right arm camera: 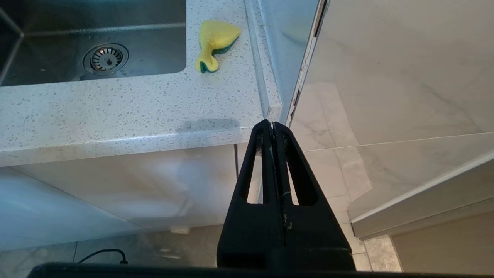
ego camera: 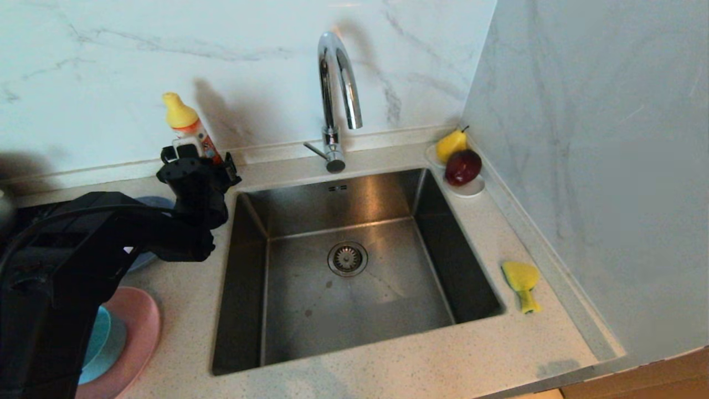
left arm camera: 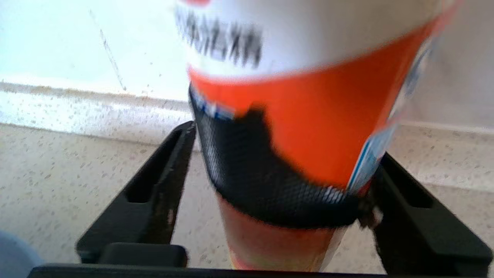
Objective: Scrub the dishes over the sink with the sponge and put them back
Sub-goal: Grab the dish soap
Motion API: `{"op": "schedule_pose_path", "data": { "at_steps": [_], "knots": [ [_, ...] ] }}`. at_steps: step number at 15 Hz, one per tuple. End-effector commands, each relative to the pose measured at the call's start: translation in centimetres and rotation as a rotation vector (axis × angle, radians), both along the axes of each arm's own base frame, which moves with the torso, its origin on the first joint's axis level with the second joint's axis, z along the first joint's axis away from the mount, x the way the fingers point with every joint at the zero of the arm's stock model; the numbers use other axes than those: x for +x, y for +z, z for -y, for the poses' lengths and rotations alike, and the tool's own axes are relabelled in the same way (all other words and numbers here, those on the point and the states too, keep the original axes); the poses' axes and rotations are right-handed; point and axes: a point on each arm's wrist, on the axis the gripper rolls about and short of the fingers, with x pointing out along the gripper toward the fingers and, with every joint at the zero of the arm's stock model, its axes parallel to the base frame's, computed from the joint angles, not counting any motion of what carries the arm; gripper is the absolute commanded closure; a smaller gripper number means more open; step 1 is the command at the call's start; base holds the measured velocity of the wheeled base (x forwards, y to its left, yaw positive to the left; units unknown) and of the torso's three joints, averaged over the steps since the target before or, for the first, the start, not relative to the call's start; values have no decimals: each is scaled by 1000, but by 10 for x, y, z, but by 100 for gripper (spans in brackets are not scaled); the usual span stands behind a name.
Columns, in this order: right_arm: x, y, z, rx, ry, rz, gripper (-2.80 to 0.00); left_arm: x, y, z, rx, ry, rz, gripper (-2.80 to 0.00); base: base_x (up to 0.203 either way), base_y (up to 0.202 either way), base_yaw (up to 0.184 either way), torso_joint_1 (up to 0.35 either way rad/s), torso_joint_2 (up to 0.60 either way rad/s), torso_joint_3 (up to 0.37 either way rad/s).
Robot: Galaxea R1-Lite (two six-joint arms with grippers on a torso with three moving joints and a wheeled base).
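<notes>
Sponge [ego camera: 521, 284] lies on the counter [ego camera: 388, 366] right of the sink [ego camera: 354, 266], untouched, near the side wall. It's pinched into a fish shape: long axis runs roughly front-to-back along the sink edge, narrow tail toward the counter's front edge, green scouring face down. Sink is empty and dry-looking. Pink plate [ego camera: 141, 327] and teal bowl [ego camera: 97, 341] are stacked left of the sink, blue-grey plate [ego camera: 147, 202] behind my arm. I'd say nothing is scrubbed yet; all the dish work is left. My left gripper [left arm camera: 281, 193] straddles the detergent bottle [ego camera: 188, 130] by the back wall, fingers spread, gap visible on one side, so not clamping it. My right gripper [right arm camera: 273, 127] hangs closed and empty beyond the counter edge, parked.
</notes>
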Motion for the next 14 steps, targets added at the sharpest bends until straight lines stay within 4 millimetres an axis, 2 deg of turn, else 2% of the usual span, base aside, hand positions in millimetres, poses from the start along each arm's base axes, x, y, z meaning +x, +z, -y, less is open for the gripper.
{"op": "schedule_pose_path", "data": {
  "at_steps": [1,11,14],
  "knots": [
    [0,0,0,0,1,1,0,3,6,0,-1,3,29,-280,0,0,0,0,0,0],
    [0,0,0,0,1,1,0,25,3,0,-1,1,29,-280,0,0,0,0,0,0],
    [0,0,0,0,1,1,0,26,4,0,-3,5,26,-280,0,0,0,0,0,0]
  ]
}}
